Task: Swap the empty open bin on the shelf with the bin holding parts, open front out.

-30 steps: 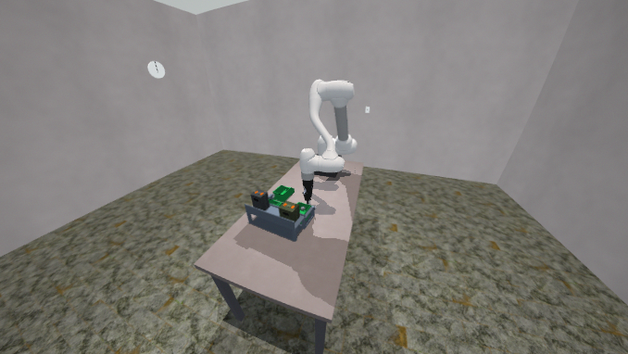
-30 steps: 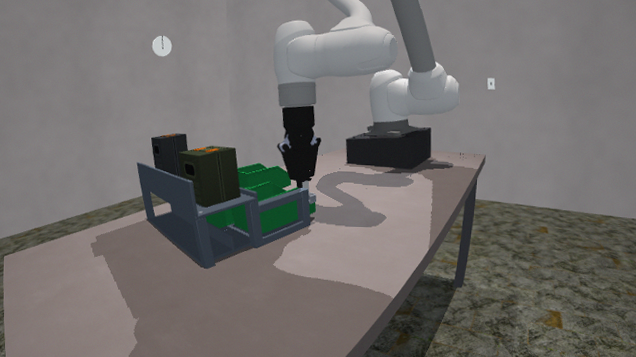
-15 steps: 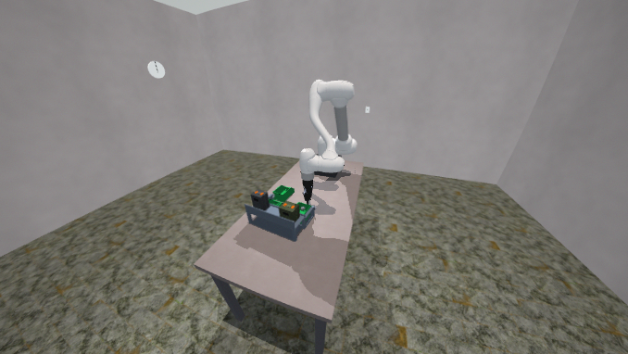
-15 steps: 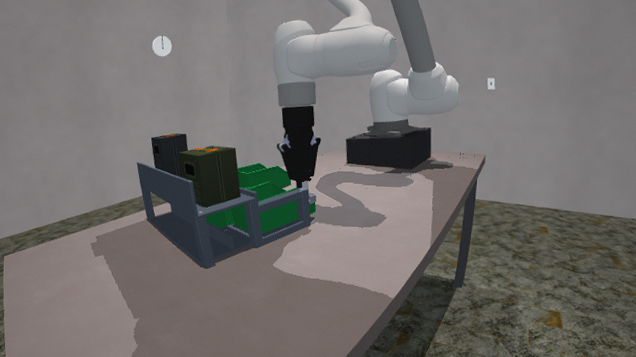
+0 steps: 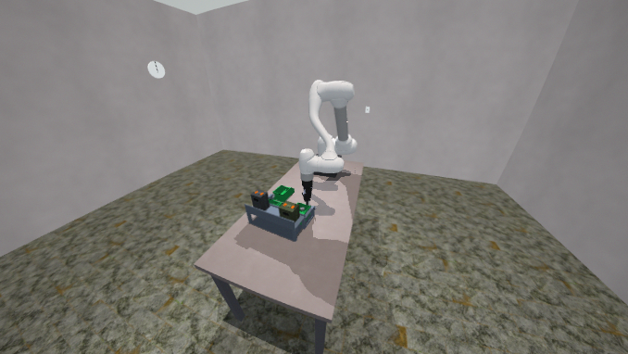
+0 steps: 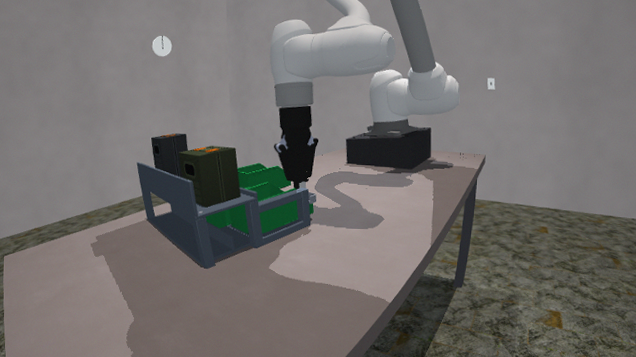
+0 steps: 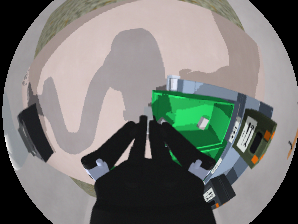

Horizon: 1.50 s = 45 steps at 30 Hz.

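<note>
A grey shelf [image 6: 202,221] stands on the table's left half. A green open bin [image 6: 273,215] sits in its lower level at the right end. A second green bin [image 6: 260,174] lies just behind it; it also shows in the top view [image 5: 283,191]. My gripper [image 6: 297,183] points straight down at the shelf's right end, with its tips at the shelf's top rail beside the bin. Its fingers are shut with nothing between them. In the wrist view the gripper [image 7: 144,123] is just left of a green bin [image 7: 196,123] framed by grey rails, with a small pale piece inside.
An olive box [image 6: 210,175] and a black box [image 6: 169,152] with orange marks stand on the shelf's top. The arm's black base [image 6: 389,146] is at the far end of the table. The table's near half lies in front of the shelf.
</note>
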Motion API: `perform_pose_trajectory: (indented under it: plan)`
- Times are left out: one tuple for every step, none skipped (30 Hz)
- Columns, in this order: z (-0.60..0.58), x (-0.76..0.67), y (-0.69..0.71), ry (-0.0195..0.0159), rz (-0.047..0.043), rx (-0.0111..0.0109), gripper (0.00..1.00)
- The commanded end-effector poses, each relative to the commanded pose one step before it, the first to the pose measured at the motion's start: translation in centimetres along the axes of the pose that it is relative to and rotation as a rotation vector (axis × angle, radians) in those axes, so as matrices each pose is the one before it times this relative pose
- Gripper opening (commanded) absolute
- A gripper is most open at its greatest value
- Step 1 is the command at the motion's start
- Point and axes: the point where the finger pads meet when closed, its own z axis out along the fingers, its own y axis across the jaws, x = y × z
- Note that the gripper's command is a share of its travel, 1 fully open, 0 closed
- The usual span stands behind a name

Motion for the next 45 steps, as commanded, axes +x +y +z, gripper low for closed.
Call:
perform_pose_trajectory:
  plan:
    - [-0.019, -0.198, 0.522, -0.00146, -0.00289, 0.00406, 0.1]
    - [-0.004, 0.0, 0.132, 0.0, 0.0, 0.0, 0.1]
    - [-0.004, 0.0, 0.137, 0.0, 0.0, 0.0, 0.1]
    - [-0.004, 0.0, 0.14, 0.0, 0.0, 0.0, 0.1]
    - [-0.004, 0.0, 0.143, 0.0, 0.0, 0.0, 0.1]
    - [-0.004, 0.0, 0.146, 0.0, 0.0, 0.0, 0.1]
    - [-0.004, 0.0, 0.149, 0.0, 0.0, 0.0, 0.1]
    - [-0.004, 0.0, 0.151, 0.0, 0.0, 0.0, 0.1]
    - [-0.004, 0.0, 0.153, 0.0, 0.0, 0.0, 0.1]
    - [0.0, 0.0, 0.0, 0.0, 0.0, 0.0, 0.1]
    - [0.0, 0.0, 0.0, 0.0, 0.0, 0.0, 0.1]
    - [-0.004, 0.0, 0.154, 0.0, 0.0, 0.0, 0.1]
    - [-0.004, 0.0, 0.154, 0.0, 0.0, 0.0, 0.1]
    - [-0.004, 0.0, 0.155, 0.0, 0.0, 0.0, 0.1]
    - [-0.004, 0.0, 0.154, 0.0, 0.0, 0.0, 0.1]
    - [-0.004, 0.0, 0.154, 0.0, 0.0, 0.0, 0.1]
    - [-0.004, 0.0, 0.153, 0.0, 0.0, 0.0, 0.1]
    - [-0.004, 0.0, 0.151, 0.0, 0.0, 0.0, 0.1]
    - [-0.004, 0.0, 0.149, 0.0, 0.0, 0.0, 0.1]
    - [-0.004, 0.0, 0.147, 0.0, 0.0, 0.0, 0.1]
    - [-0.004, 0.0, 0.144, 0.0, 0.0, 0.0, 0.1]
    - [-0.004, 0.0, 0.141, 0.0, 0.0, 0.0, 0.1]
    - [-0.004, 0.0, 0.137, 0.0, 0.0, 0.0, 0.1]
    - [-0.004, 0.0, 0.133, 0.0, 0.0, 0.0, 0.1]
    - [-0.003, 0.0, 0.129, 0.0, 0.0, 0.0, 0.1]
    - [-0.003, 0.0, 0.124, 0.0, 0.0, 0.0, 0.1]
    - [0.0, 0.0, 0.0, 0.0, 0.0, 0.0, 0.1]
    - [0.0, 0.0, 0.0, 0.0, 0.0, 0.0, 0.1]
    - [-0.003, 0.0, 0.119, 0.0, 0.0, 0.0, 0.1]
    - [-0.003, 0.0, 0.114, 0.0, 0.0, 0.0, 0.1]
    - [-0.003, 0.0, 0.109, 0.0, 0.0, 0.0, 0.1]
    - [-0.003, 0.0, 0.103, 0.0, 0.0, 0.0, 0.1]
    - [-0.003, 0.0, 0.097, 0.0, 0.0, 0.0, 0.1]
    - [-0.002, 0.0, 0.091, 0.0, 0.0, 0.0, 0.1]
    - [-0.002, 0.0, 0.085, 0.0, 0.0, 0.0, 0.1]
    - [-0.002, 0.0, 0.079, 0.0, 0.0, 0.0, 0.1]
    - [-0.002, 0.0, 0.073, 0.0, 0.0, 0.0, 0.1]
    - [-0.002, 0.0, 0.066, 0.0, 0.0, 0.0, 0.1]
    - [-0.002, 0.0, 0.06, 0.0, 0.0, 0.0, 0.1]
    - [-0.001, 0.0, 0.054, 0.0, 0.0, 0.0, 0.1]
    - [-0.001, 0.0, 0.048, 0.0, 0.0, 0.0, 0.1]
    - [-0.001, 0.0, 0.042, 0.0, 0.0, 0.0, 0.1]
    - [-0.001, 0.0, 0.036, 0.0, 0.0, 0.0, 0.1]
    - [0.0, 0.0, 0.0, 0.0, 0.0, 0.0, 0.1]
    - [0.0, 0.0, 0.0, 0.0, 0.0, 0.0, 0.1]
